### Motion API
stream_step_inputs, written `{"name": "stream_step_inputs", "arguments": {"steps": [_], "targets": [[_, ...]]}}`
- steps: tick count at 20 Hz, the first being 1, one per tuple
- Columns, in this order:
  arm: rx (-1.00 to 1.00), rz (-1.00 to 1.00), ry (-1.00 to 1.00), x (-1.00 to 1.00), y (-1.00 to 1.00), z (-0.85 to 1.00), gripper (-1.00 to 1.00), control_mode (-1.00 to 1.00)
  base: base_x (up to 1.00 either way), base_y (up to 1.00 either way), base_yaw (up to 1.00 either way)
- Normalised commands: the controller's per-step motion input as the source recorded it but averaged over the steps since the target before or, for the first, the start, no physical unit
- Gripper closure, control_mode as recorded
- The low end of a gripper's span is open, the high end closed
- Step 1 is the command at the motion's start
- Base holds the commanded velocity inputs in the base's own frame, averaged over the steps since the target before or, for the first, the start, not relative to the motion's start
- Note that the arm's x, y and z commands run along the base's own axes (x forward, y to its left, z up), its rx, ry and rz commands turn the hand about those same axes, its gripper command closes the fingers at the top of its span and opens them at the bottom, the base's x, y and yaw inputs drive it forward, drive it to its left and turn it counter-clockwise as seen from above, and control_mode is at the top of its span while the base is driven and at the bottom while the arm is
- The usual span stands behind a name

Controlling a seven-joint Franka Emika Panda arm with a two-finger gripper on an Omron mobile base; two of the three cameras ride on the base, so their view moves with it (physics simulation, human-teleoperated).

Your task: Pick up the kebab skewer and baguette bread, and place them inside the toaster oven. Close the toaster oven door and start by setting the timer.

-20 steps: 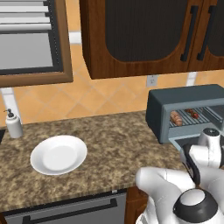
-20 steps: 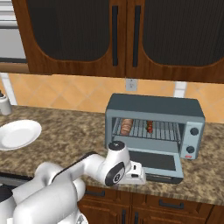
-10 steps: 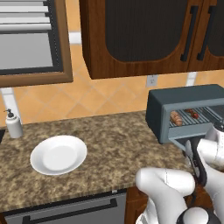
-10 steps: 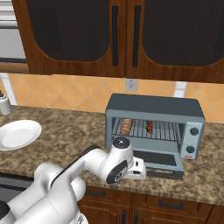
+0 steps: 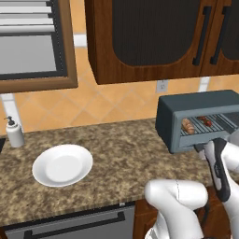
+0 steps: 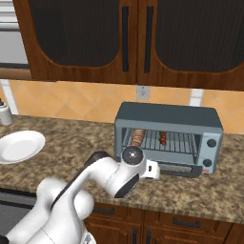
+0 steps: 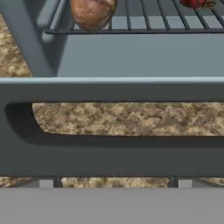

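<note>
This is a home kitchen. Dark wooden wall cabinets (image 6: 119, 38) with long black handles hang above a tan tiled backsplash (image 5: 112, 105) and a speckled brown granite worktop (image 5: 121, 158), which carries a boxy grey-blue toaster oven (image 6: 167, 138), a round white plate (image 5: 62, 165) and a small white soap dispenser (image 5: 14, 132).

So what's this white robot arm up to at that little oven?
It's warming up food. The baguette bread and kebab skewer already lie on the rack inside the toaster oven. The toaster oven door hangs open, and the arm has reached low in front of it, its hand close to the handle, probably to shut it.
</note>
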Motion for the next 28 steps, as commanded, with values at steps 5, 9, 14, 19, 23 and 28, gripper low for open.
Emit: {"name": "stream_step_inputs", "arguments": {"steps": [5,9,14,19,23,28], "targets": [[0.0,-0.01,-0.17,0.92,0.36,0.49,-1.0,-1.0,0.0,0.0,0.0],[0.0,0.0,-0.01,0.74,0.03,0.19,-1.0,-1.0,0.0,0.0,0.0],[-0.01,0.0,0.0,0.53,0.0,0.07,-1.0,-1.0,0.0,0.0,0.0],[-0.03,0.0,0.02,0.64,0.0,0.0,-1.0,-1.0,0.0,0.0,0.0],[-0.03,-0.01,0.01,0.38,0.0,0.0,-1.0,-1.0,0.0,0.0,0.0],[-0.01,0.0,0.0,-0.19,0.0,0.0,-1.0,-1.0,0.0,0.0,0.0]]}}
